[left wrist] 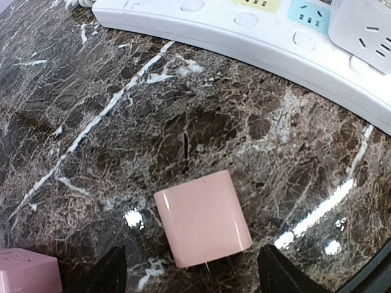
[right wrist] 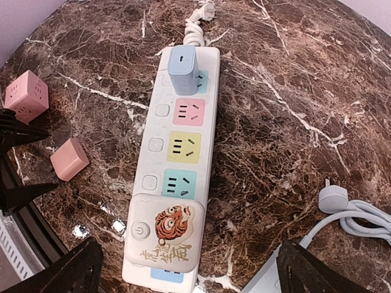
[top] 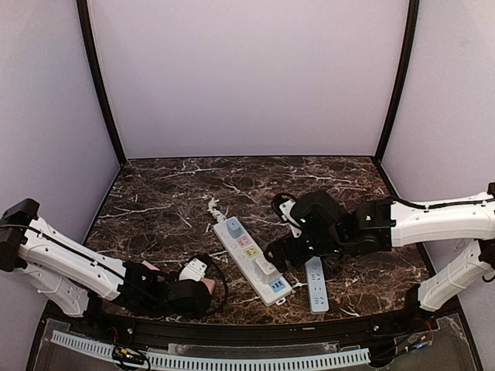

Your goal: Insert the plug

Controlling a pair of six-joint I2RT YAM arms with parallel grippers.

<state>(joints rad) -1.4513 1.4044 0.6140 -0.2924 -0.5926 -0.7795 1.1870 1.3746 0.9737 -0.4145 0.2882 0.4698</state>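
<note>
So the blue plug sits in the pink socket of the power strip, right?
No. The blue plug sits in the power strip's end socket, nearest the cord; the pink socket beside it is empty. The right wrist view shows it.

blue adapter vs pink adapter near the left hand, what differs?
Colour: the blue adapter is pale blue, the pink adapter salmon. State: blue adapter is seated in the end socket of the power strip, by the cord; pink adapter lies loose on the marble table, apart from the strip. Both are small rounded blocks.
</note>
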